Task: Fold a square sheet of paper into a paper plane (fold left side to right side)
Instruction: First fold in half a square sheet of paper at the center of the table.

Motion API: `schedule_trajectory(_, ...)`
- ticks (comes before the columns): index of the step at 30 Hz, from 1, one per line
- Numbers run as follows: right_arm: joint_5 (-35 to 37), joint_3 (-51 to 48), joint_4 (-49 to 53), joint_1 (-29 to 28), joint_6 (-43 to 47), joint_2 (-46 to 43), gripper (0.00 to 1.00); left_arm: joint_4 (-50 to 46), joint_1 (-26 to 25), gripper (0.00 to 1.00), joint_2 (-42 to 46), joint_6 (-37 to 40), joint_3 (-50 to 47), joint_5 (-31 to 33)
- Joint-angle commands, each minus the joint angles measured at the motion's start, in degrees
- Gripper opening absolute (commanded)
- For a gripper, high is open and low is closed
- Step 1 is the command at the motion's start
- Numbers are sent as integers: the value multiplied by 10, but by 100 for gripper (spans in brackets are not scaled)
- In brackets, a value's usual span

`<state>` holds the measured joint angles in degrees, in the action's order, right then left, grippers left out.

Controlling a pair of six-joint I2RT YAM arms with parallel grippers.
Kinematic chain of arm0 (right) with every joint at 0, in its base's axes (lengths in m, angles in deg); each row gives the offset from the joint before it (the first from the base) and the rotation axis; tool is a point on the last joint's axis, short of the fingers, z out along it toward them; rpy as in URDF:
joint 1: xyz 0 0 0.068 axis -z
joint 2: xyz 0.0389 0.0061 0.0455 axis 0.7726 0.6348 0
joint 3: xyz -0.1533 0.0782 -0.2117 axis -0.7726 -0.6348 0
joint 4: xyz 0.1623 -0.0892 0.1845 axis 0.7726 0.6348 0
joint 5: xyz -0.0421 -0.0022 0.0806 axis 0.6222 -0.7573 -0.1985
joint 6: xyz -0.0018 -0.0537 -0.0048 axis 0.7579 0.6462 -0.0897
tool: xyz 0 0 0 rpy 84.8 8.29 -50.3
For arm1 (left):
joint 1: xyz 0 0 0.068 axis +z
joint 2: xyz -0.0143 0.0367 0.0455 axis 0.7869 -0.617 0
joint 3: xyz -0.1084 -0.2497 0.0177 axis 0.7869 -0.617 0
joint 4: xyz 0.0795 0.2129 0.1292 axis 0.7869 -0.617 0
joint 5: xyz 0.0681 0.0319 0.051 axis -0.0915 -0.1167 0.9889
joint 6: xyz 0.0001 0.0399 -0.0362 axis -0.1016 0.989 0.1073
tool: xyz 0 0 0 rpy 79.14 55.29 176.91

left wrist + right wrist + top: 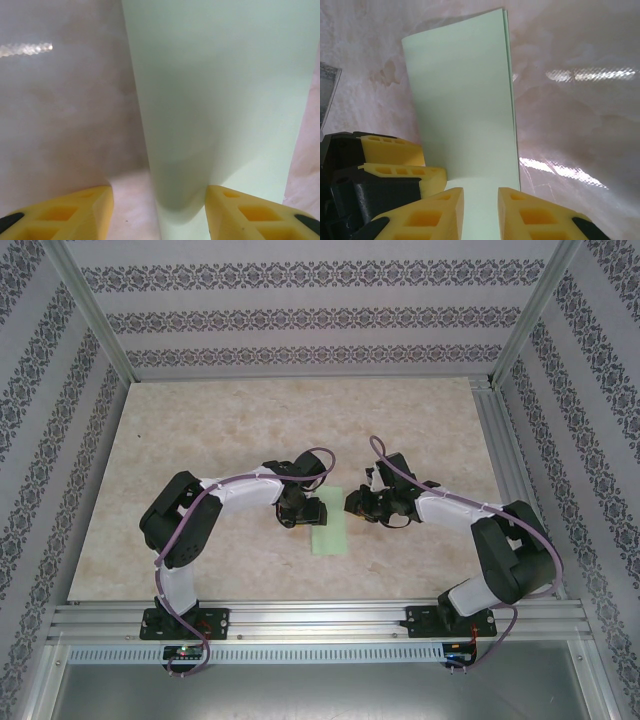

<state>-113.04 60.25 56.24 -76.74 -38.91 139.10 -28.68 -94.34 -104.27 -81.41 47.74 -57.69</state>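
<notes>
Paper (330, 530) lies on the counter (250, 420) between both hands, doubled into a narrow strip. Its fold looks rounded, not creased.

Left hand (160, 205) is spread astride the fold edge. Right hand (481, 202) is narrowed, jaws just apart, pinching nothing.

Step in hand: the half-fold. Next probably calls for pressing along the crease without shifting the layers.

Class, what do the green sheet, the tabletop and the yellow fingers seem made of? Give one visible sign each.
Green sheet: thin matt paper; doubled edges show.
Tabletop: glossy marble-look surface, perhaps laminate; light glares on it.
Yellow fingers: probably moulded plastic; hollow pockets.
</notes>
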Motion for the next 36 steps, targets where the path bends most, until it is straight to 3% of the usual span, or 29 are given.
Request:
schedule_trajectory(1, 23, -4, 6, 0, -5, -21, 25, 44, -14, 54, -39, -4, -2, -18)
schedule_trajectory(36, 17, -7, 6, -5, -4, -11, 24, 41, -25, 57, -58, 0, 20, -26)
